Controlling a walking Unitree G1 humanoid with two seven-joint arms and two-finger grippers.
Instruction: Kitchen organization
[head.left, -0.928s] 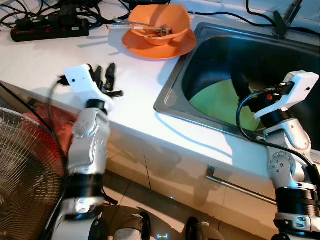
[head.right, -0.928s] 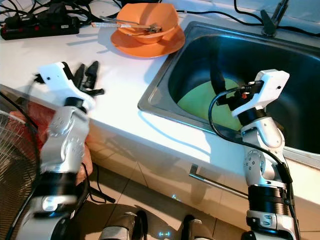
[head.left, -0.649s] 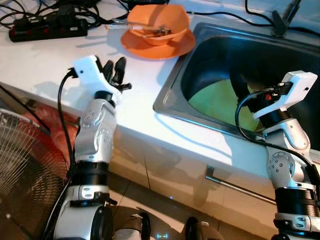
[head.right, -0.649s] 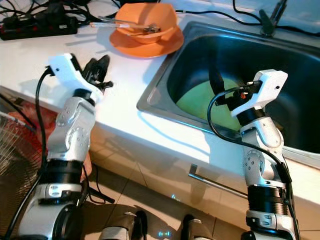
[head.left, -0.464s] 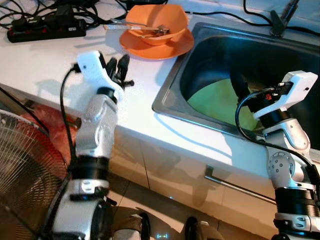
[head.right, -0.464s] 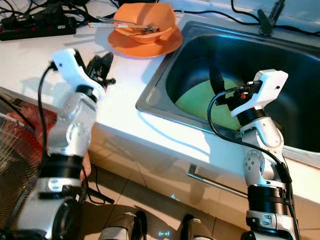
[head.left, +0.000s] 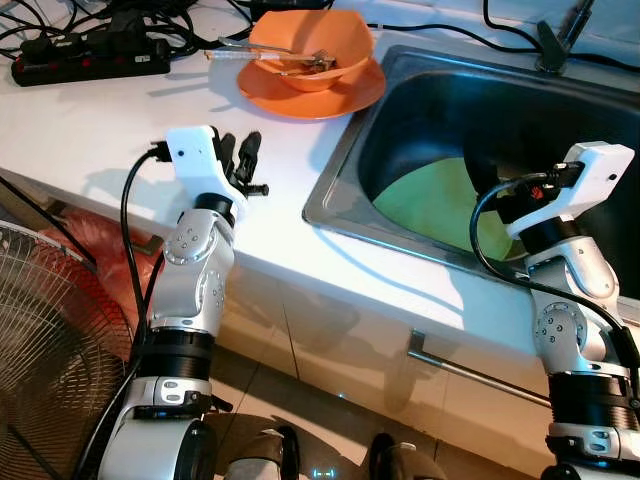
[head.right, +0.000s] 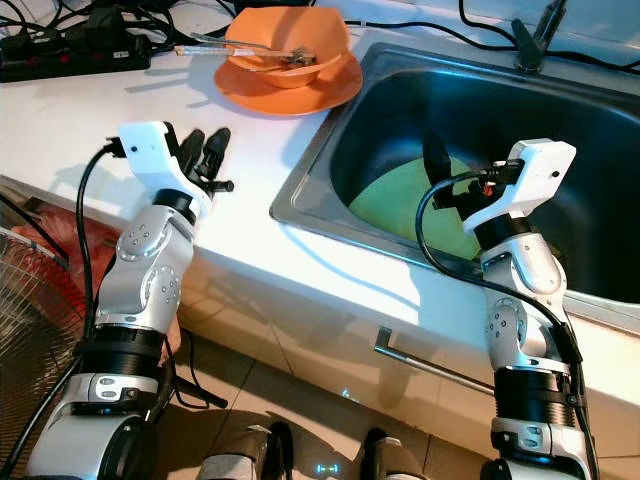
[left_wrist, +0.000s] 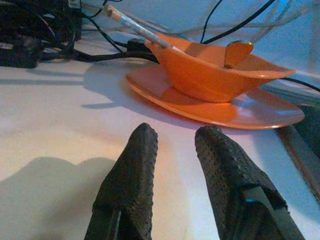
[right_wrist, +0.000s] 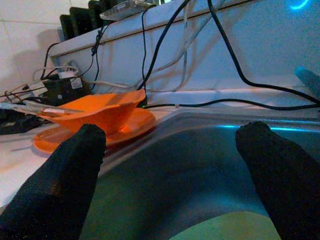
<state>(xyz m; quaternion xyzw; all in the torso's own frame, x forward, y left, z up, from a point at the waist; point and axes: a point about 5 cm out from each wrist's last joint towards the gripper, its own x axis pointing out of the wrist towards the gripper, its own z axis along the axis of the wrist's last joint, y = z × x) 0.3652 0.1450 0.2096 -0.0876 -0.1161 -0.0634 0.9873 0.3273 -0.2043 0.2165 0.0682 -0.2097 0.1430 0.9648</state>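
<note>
Nearest me, above the white desk (head.left: 90, 120), the left tool (head.left: 238, 160) hovers with its two black fingers a little apart and empty, aimed at the crockery. Over the steel sink (head.left: 345, 150), the right tool (right_wrist: 175, 165) is spread wide above a green plate (head.left: 430, 200). Farther back, the orange bowl (head.left: 310, 45) sits on its orange plate (head.left: 350, 90), utensils inside (one overhangs the rim). I'd approach low, gripping the plate's edge without tipping the bowl.
</note>
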